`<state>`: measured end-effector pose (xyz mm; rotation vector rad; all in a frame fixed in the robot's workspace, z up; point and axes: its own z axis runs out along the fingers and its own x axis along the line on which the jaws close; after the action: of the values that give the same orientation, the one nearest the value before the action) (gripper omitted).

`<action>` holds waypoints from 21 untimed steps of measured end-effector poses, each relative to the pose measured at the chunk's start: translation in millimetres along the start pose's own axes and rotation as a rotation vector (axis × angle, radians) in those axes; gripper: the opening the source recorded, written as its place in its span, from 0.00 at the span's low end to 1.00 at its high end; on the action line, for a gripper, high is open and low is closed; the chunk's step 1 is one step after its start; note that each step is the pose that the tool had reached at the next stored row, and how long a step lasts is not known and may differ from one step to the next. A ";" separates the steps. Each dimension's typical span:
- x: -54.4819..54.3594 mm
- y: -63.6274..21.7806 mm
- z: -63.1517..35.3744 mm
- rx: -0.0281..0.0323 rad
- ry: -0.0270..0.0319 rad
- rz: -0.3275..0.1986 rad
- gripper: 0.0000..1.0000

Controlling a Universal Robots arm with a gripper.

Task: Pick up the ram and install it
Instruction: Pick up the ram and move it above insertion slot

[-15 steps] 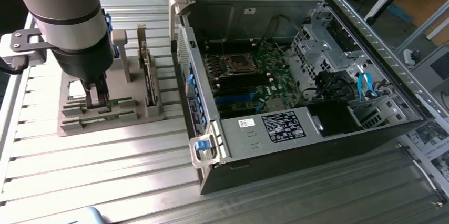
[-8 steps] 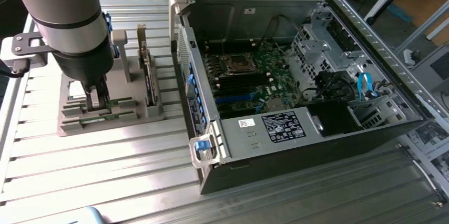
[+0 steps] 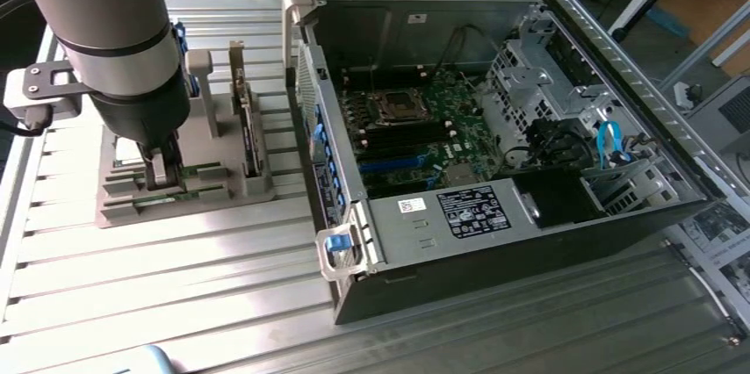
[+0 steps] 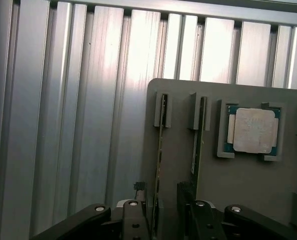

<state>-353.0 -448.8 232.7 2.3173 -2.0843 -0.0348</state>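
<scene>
Two ram sticks stand on edge in slots of a grey holder. The nearer ram runs straight between my fingers, one pad on each side with a gap to the board. A second ram stick stands parallel beside it. My gripper is open and holds nothing. In the exterior view the gripper reaches down into the holder at the left, with green ram showing by the fingers. The open computer case lies to the exterior view's right, its motherboard exposed.
A square silver CPU sits in its own pocket of the holder. A taller card stands upright at the holder's far side. The ribbed metal table spreads around the holder and case. Drive cages and cables crowd the case's right end.
</scene>
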 end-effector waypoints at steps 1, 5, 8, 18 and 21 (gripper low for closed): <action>0.1 0.2 0.7 0.0001 -0.0001 0.000 0.38; 0.8 0.9 3.3 0.0002 -0.0001 0.000 0.38; 1.7 1.7 5.4 0.0001 0.0000 0.000 0.38; 4.7 4.0 14.0 0.0001 -0.0001 0.000 0.38; 4.9 4.2 16.4 0.0001 -0.0001 0.000 0.38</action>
<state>-357.2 -454.2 216.5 2.3174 -2.0845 -0.0347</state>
